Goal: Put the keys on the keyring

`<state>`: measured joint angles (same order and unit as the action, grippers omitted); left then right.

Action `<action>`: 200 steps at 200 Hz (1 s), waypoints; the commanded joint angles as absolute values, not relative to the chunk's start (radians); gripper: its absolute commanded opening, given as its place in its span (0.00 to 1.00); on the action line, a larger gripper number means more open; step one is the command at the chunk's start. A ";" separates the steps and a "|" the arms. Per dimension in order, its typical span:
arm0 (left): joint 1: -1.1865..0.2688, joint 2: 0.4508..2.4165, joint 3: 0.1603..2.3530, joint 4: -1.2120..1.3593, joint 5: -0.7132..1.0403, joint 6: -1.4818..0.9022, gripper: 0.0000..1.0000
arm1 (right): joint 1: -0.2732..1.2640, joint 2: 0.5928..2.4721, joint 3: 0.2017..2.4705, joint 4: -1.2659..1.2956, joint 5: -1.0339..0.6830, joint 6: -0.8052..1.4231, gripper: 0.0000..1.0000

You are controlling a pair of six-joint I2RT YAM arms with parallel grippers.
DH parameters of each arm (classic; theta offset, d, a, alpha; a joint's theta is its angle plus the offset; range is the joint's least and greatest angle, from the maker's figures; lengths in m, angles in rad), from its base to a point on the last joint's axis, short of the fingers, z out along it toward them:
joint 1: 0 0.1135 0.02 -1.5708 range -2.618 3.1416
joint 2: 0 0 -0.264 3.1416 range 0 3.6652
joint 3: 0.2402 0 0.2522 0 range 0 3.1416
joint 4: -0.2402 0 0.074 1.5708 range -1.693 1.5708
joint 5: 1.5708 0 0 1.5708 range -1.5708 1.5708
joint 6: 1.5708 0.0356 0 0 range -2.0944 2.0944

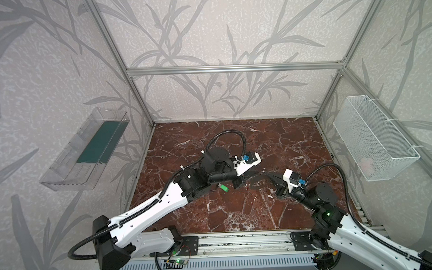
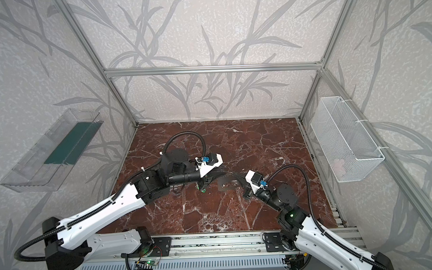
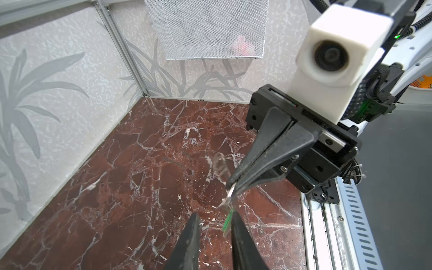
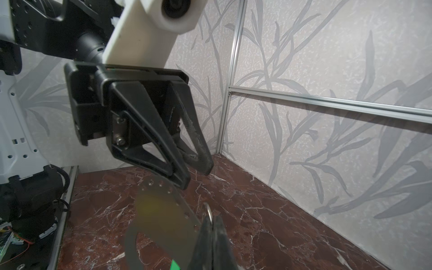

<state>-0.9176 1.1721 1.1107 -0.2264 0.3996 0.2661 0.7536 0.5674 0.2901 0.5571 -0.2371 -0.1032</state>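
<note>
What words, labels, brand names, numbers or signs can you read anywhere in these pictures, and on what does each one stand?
No text can be read in any view.
Green key tag: no lettering can be made out; too small.
Orange-and-white object at the edge of the left wrist view: possible print, cut off and blurred.
Circuit board at the front rail: any marks too small to read.
</note>
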 commanded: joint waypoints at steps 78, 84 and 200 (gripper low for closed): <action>-0.911 1.209 1.141 -0.262 0.489 0.335 0.21 | 0.750 0.587 0.296 0.649 -0.317 -0.074 0.00; -0.911 1.212 1.141 -0.263 0.491 0.337 0.20 | 0.750 0.589 0.295 0.652 -0.319 -0.073 0.00; -0.918 1.342 1.430 -0.672 0.429 0.497 0.00 | 0.750 0.479 0.393 0.275 -0.159 -0.229 0.25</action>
<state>-0.9142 1.3033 1.2976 -0.4641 0.4797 0.4149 0.7490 0.5362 0.3252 0.4507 -0.2619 -0.1345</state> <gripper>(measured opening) 0.048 0.223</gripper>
